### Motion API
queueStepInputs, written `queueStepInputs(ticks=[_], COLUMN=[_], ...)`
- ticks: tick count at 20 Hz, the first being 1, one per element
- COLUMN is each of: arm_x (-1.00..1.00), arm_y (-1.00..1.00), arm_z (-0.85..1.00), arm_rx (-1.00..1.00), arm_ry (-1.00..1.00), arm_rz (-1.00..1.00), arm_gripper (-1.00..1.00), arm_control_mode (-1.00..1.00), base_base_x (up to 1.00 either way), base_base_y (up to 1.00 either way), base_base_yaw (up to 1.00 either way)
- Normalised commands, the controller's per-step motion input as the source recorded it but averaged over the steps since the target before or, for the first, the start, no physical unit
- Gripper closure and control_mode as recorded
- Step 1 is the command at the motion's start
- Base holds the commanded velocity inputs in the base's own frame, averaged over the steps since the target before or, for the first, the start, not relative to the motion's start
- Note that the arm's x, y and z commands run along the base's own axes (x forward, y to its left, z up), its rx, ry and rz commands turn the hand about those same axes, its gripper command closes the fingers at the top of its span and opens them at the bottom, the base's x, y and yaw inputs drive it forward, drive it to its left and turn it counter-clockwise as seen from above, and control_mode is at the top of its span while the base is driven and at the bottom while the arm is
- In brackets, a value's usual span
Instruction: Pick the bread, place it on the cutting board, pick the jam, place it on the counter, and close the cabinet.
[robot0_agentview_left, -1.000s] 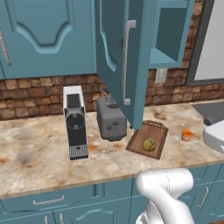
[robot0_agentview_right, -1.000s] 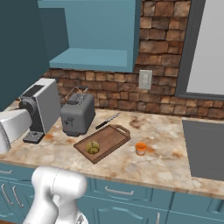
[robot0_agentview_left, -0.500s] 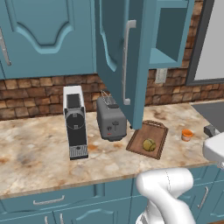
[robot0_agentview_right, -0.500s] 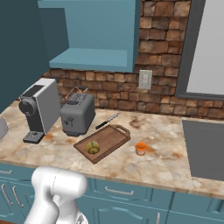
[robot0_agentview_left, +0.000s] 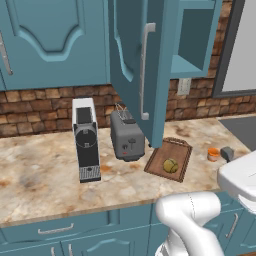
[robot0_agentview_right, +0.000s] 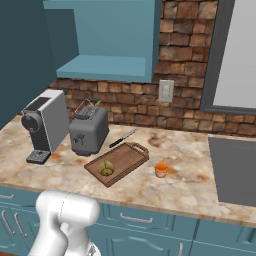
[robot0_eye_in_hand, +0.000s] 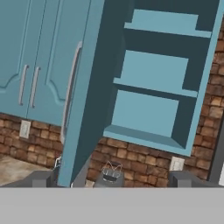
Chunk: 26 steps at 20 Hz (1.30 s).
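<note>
You had the round tan bread (robot0_agentview_left: 170, 165) resting on the dark-brown cutting board (robot0_agentview_left: 181, 150), the small orange jam (robot0_agentview_left: 213, 154) upright on the marbled counter (robot0_agentview_left: 40, 172) just beside it, and the teal cabinet (robot0_agentview_left: 137, 65) door open.

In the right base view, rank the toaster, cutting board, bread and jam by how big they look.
1. cutting board and toaster: similar in apparent size, too close to rank
2. bread and jam: both tiny and about alike, so I won't rank them
</note>
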Motion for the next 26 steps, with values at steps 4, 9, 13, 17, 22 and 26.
queueStepInputs(ticks=[4, 9, 13, 17, 22, 26], arm_x=[0.00, -0.02, -0.06, -0.03, 0.00, 0.00], arm_y=[0.28, 0.28, 0.29, 0.33, 0.43, 0.28], arm_z=[0.00, 0.00, 0.00, 0.00, 0.00, 0.00], arm_rx=[-0.01, -0.01, 0.00, -0.02, -0.05, -0.01], arm_ry=[-0.03, -0.03, -0.01, -0.01, -0.02, -0.04], arm_rz=[0.00, 0.00, 0.00, 0.00, 0.00, -0.01], arm_gripper=[-1.00, -1.00, -1.00, -1.00, -1.00, -1.00], arm_control_mode=[-1.00, -1.00, -1.00, -1.00, -1.00, -1.00], base_base_x=[0.00, 0.00, 0.00, 0.00, 0.00, 0.00], base_base_y=[0.00, 0.00, 0.00, 0.00, 0.00, 0.00], base_base_yaw=[0.00, 0.00, 0.00, 0.00, 0.00, 0.00])
